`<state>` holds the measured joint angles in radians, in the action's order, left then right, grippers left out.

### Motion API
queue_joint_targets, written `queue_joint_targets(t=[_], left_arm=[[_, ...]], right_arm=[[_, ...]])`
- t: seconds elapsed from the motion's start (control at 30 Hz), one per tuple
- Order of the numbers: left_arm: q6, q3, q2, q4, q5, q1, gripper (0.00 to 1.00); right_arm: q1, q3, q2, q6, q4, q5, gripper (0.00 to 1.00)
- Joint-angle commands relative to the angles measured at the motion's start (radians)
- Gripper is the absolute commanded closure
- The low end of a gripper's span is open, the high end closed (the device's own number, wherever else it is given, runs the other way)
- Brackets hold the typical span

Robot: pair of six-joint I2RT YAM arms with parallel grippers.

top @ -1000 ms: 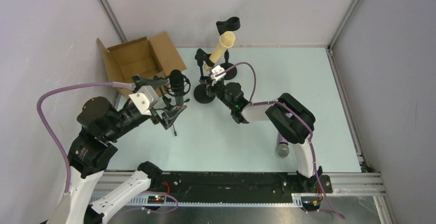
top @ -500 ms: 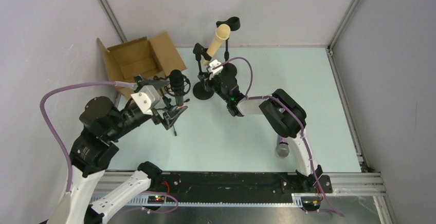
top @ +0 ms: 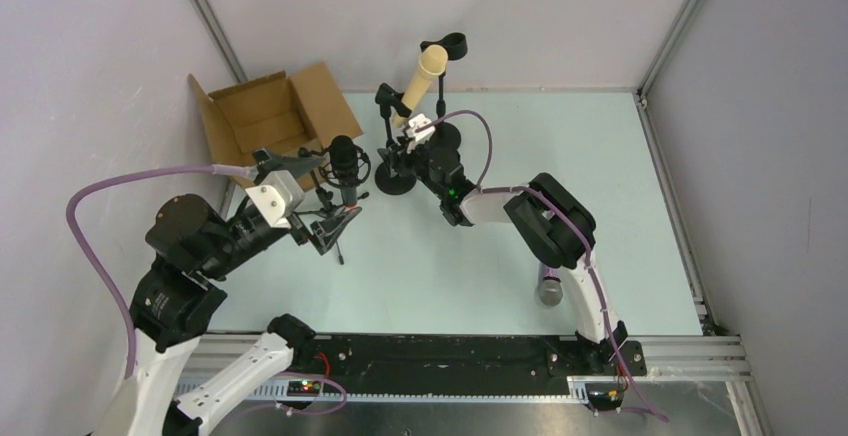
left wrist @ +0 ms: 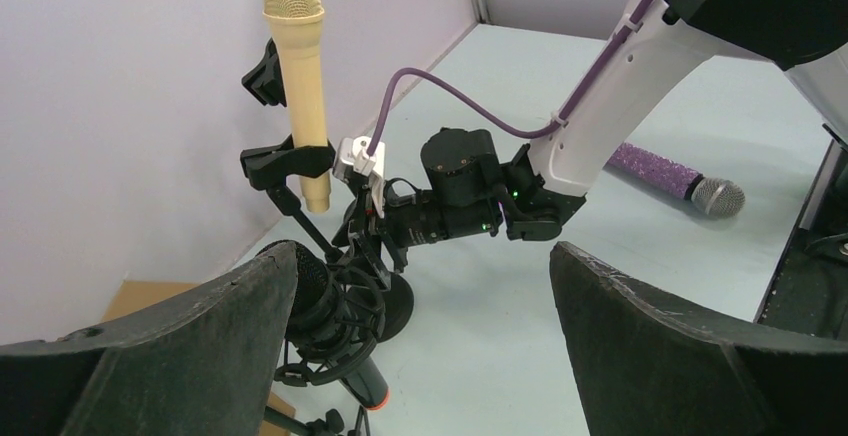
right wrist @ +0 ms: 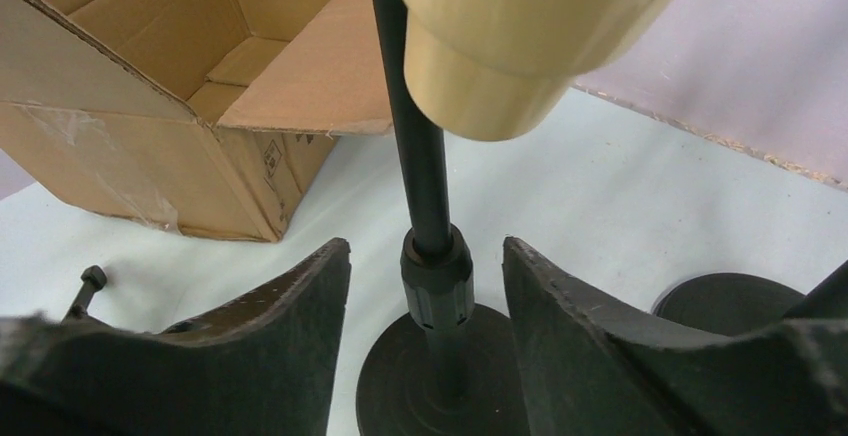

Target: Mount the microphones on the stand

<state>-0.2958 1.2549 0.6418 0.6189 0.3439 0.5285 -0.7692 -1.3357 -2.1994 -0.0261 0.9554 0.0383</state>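
Your right tool [right wrist: 425,254] is open and empty, straddling the stand pole [right wrist: 418,156] just under the clipped cream microphone [right wrist: 520,36]. The purple microphone [left wrist: 665,168] lies flat on the bench [top: 620,156] beside your right arm's base, head toward the near edge, likely that arm's reach.

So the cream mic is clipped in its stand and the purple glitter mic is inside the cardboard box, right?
Not quite. The cream mic is clipped in its stand, but the purple glitter mic lies on the table, not inside the cardboard box. The left wrist view shows it.
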Motion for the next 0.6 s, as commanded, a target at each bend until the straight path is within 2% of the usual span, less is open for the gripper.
queue_joint_targets(t=[0.0, 0.1, 0.17, 0.27, 0.43, 0.57], left_arm=[[0.017, 0.023, -0.005, -0.028, 0.005, -0.007, 0.00], [0.016, 0.026, -0.003, -0.030, 0.009, -0.006, 0.00], [0.023, 0.028, 0.000, -0.034, 0.009, -0.007, 0.00], [0.028, 0.033, 0.004, -0.041, 0.011, -0.008, 0.00], [0.047, 0.031, 0.015, -0.058, 0.016, -0.007, 0.00], [0.073, 0.022, 0.026, -0.089, -0.001, -0.008, 0.00]], right_arm=[[-0.004, -0.026, 0.036, -0.008, 0.015, -0.022, 0.36], [-0.004, 0.000, 0.072, -0.015, -0.001, -0.020, 0.31], [-0.004, 0.066, 0.116, -0.026, -0.003, -0.014, 0.24], [-0.009, 0.199, 0.212, -0.051, 0.006, 0.021, 0.03], [-0.010, 0.500, 0.498, -0.149, -0.042, 0.109, 0.01], [0.037, 0.606, 0.697, -0.268, -0.189, 0.155, 0.00]])
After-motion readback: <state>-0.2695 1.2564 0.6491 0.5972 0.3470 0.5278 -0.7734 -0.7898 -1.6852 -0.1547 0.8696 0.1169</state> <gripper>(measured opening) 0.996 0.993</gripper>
